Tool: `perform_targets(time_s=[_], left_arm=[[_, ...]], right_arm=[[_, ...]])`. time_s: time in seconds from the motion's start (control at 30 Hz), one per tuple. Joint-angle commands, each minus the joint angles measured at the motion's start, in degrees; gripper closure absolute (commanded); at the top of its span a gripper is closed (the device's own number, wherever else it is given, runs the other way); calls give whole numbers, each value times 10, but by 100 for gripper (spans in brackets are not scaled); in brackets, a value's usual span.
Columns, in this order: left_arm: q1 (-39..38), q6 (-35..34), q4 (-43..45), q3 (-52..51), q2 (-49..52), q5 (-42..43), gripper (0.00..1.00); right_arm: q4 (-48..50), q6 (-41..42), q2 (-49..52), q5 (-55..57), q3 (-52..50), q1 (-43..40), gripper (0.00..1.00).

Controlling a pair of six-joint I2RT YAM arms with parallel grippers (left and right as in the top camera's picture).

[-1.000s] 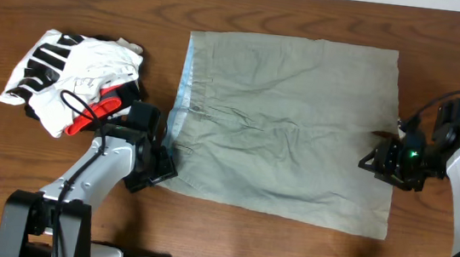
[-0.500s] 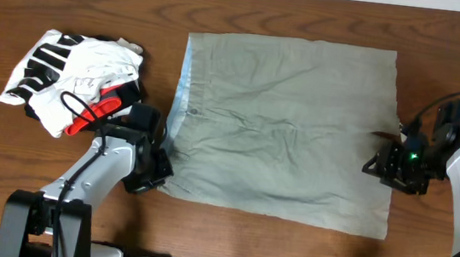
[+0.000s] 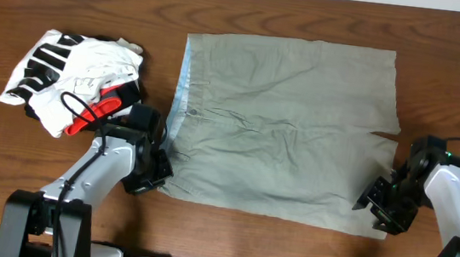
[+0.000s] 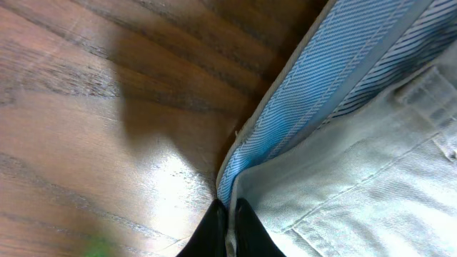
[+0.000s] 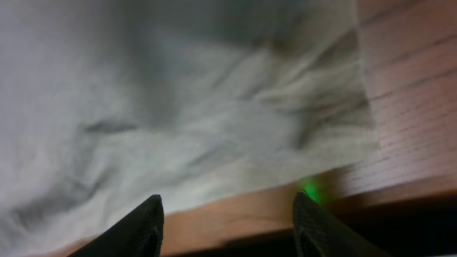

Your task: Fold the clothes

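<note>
Your shorts (image 3: 282, 125) lie spread flat on the bench (image 3: 251, 11). The waistband is on the shorts' left side and the leg hems on their right. Light blue lining (image 3: 185, 81) shows as a thin strip along the waistband edge. The cloth has shallow creases, mostly near the waistband and down the middle.

Your left pincer (image 3: 162, 166) is at the near-left corner of the shorts, at the near end of the waistband. In the left wrist view the pincer (image 4: 230, 225) is pressed narrow, its fingertips (image 4: 214, 232) together, and it is holding the waistband edge of the shorts. The striped blue lining (image 4: 314, 100) runs up and away from the pinch. Pale outer fabric is to one side of it and bare bench wood (image 4: 86, 128) to the other.

Your right pincer (image 3: 373, 205) is at the near-right corner of the shorts, over the hem. In the right wrist view the pincer (image 5: 228, 228) stands wide with nothing between its fingers (image 5: 143, 228). Grey-green cloth and a strip of bench edge sit below them. You can't tell whether the tips touch the cloth.

A white bundle (image 3: 77, 78) with black stripes and red trim sits to the left of the shorts, apart from them.
</note>
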Motion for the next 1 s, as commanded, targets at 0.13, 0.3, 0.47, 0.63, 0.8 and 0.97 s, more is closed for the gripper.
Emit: perform_targets(time_s=[0.13,0.3,0.47,0.63,0.8,0.97], left_arm=[[2,7,-3,4,2,-7,93],[2,7,0,4,2,-7,93],[2,12,8,4,2,-7,92],[2,12,10,4,2,-6,93],[2,12,5,4,2,-3,92],[2,28,-2,4,2,2,94]], right_arm=[[10,150,-8,91,-43,-5,32],[16,153,-8,100,-58,-17,28],[78,162,-8,125,-86,-26,25],[153,173,-8,123,-125,-27,37],[166,171,-8,123,-130,-27,82],[146,154,-26,113,-125,-27,99]])
